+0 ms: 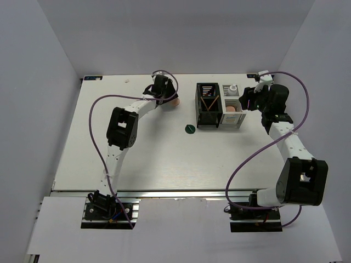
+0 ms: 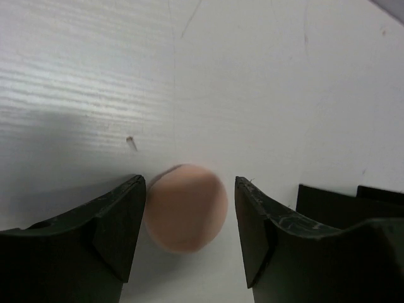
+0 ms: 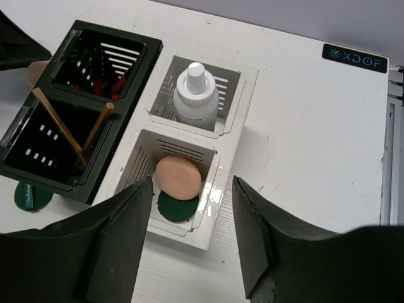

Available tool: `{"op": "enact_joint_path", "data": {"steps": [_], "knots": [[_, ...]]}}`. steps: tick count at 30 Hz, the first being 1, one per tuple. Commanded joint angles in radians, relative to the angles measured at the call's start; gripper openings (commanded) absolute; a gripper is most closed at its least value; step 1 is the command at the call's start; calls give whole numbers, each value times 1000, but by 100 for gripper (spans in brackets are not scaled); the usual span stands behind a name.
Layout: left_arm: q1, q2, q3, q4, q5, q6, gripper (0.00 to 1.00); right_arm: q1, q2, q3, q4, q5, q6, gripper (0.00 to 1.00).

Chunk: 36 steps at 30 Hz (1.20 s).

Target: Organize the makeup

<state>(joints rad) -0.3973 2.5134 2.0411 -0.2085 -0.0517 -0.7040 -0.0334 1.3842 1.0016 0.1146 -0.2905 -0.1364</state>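
On the white table [image 1: 164, 159] 1 peach puff [image 2: 186, 207] lies between the apart jaws of the left gripper [image 2: 189, 218], likely soft and light, best pinched gently at its sides; the right gripper [image 3: 192, 211] is also open.

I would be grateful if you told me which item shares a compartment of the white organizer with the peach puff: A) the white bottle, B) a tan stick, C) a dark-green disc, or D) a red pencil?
C: the right wrist view shows a dark-green disc lying partly under the peach puff in one compartment of the white organizer, while the white bottle stands in the other.
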Motion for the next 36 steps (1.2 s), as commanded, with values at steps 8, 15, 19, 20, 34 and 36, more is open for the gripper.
{"op": "enact_joint_path", "data": {"steps": [8, 15, 19, 20, 34, 36], "knots": [[-38, -21, -113, -232, -89, 256, 64, -2, -24, 6, 46, -29, 31, 59], [-41, 25, -53, -261, -94, 232, 27, -2, -31, 8, 40, -36, 37, 59], [-41, 16, -47, -233, -73, 189, 2, -2, -43, 3, 31, -44, 35, 59], [-41, -16, -58, -197, -65, 175, 0, -2, -45, 2, 24, -48, 31, 59], [-63, -504, -562, 704, 463, 49, 0, -6, -162, -109, 112, -432, -34, 0], [-90, -501, -543, 741, 492, 49, 0, -10, -160, -106, 126, -421, -17, 0]]}}
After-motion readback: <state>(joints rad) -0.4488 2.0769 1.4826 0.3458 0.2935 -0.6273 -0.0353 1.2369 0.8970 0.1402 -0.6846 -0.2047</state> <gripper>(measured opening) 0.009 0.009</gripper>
